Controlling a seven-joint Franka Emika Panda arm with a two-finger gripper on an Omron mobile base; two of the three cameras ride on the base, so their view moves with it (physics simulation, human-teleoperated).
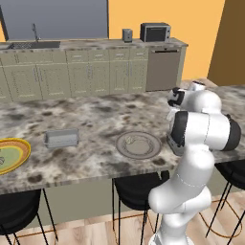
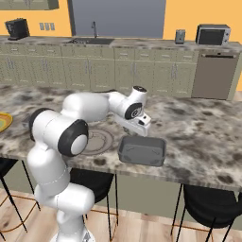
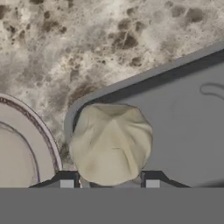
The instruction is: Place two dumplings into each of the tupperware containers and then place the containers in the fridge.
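1. Progress looks early. Two tupperware containers sit on the marbled counter (image 1: 91, 119): the near container (image 2: 142, 151) just beside the round grey plate (image 1: 139, 145) and under the hand, the far container (image 1: 61, 138) well apart from it, toward the yellow plate (image 1: 12, 155).

2. In the right base view the near container's floor looks bare, with no dumpling lying in it. The far container is too small and see-through to judge its contents.

3. One dumpling (image 3: 110, 143) is in hand. In the hand view it sits between the two finger tips, over the corner of the near container and just inside its rim, with the grey plate's edge to one side.

4. The grey plate shows a faint pale patch in the left base view — perhaps more dumplings, but too blurred to tell.

5. The gripper (image 3: 109, 183) stands about half open, with a finger tip at each side of the dumpling's base. Whether the pads press it or have just let go — I cannot tell.

6. Judged from this, the step in hand is dropping a dumpling into the near container. The other dumplings and carrying both containers to the fridge remain.
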